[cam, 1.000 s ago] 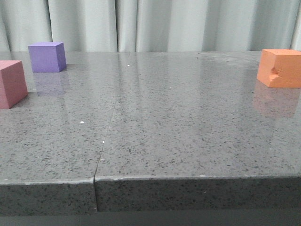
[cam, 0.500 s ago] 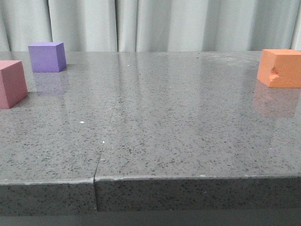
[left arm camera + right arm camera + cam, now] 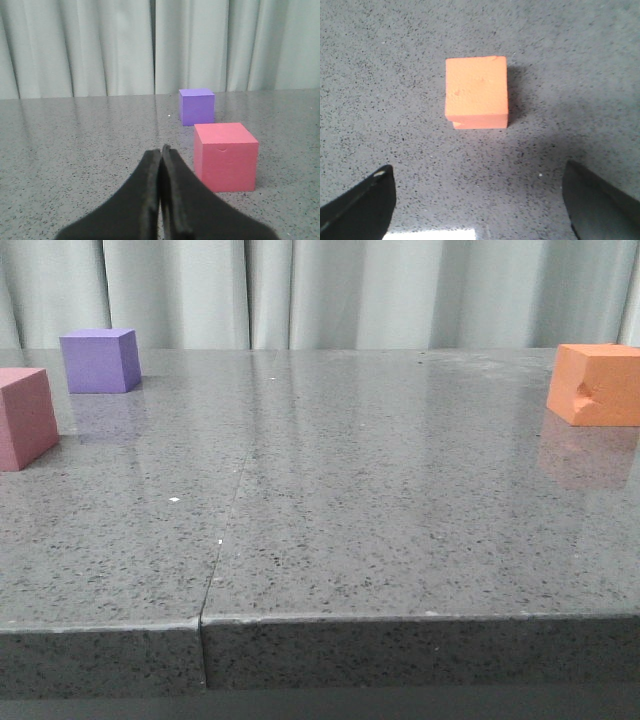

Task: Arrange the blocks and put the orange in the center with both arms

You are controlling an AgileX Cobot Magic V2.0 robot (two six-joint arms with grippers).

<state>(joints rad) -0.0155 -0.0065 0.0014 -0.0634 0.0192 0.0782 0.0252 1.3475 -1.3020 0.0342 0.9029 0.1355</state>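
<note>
Front view has the orange cube [image 3: 594,385] way out at about 2 o'clock on the desk [image 3: 350,520], with the purple cube [image 3: 99,360] and pink cube [image 3: 25,417] bunched together near 10 o'clock, the middle of the desk between them. Neither arm shows up in that view.

Right end effector [image 3: 477,200] is spread wide and hanging above the orange cube [image 3: 476,92], which sits well ahead of the fingertips rather than between them. So my worry: if it drops straight down from here it'll close on air or clip the near edge and shove the cube further out. There's also that chipped dent on one face; a pad landing there could let the foam twist.

Left end effector [image 3: 161,165] is pinched fully closed, nothing in it, with the pink cube [image 3: 226,156] just beside it and the purple cube [image 3: 196,105] behind. It'd have to open before going in, or it'll just bulldoze pink into purple.
</note>
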